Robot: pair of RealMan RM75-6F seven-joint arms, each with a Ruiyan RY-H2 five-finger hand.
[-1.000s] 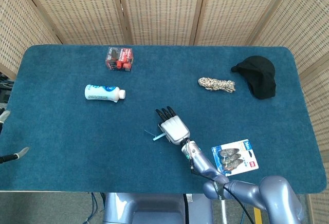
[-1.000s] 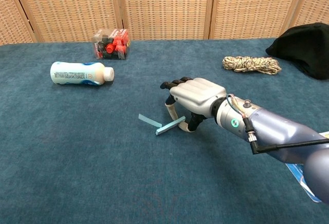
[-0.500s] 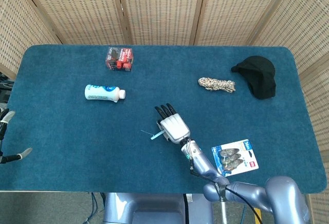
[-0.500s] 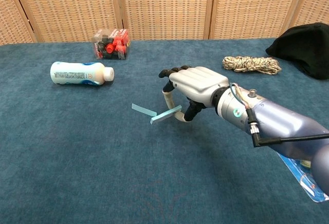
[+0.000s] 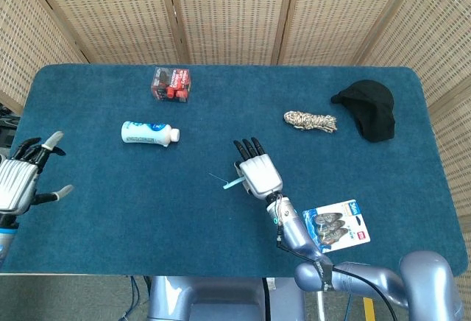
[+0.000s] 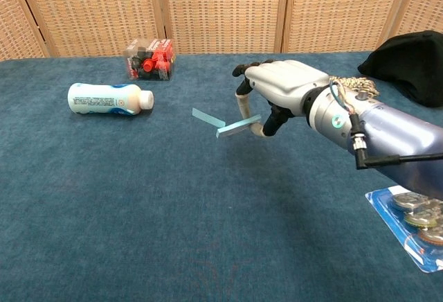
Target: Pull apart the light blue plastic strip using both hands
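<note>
The light blue plastic strip (image 6: 227, 126) is bent into a V and hangs above the blue table, pinched at one end between thumb and finger of my right hand (image 6: 280, 94). In the head view the strip (image 5: 229, 183) pokes out left of that right hand (image 5: 259, 173), near the table's middle. My left hand (image 5: 20, 177) shows only in the head view, at the table's far left edge, fingers spread and holding nothing, far from the strip.
A white bottle (image 5: 150, 132) lies on its side at left, with a clear box of red and black parts (image 5: 171, 84) behind it. A coiled rope (image 5: 310, 121) and black cap (image 5: 370, 109) sit at back right. A blister pack (image 5: 336, 224) lies at front right.
My right hand has lifted the strip off the table and carried it up and slightly right. My left hand has come into view at the left edge with fingers spread.
</note>
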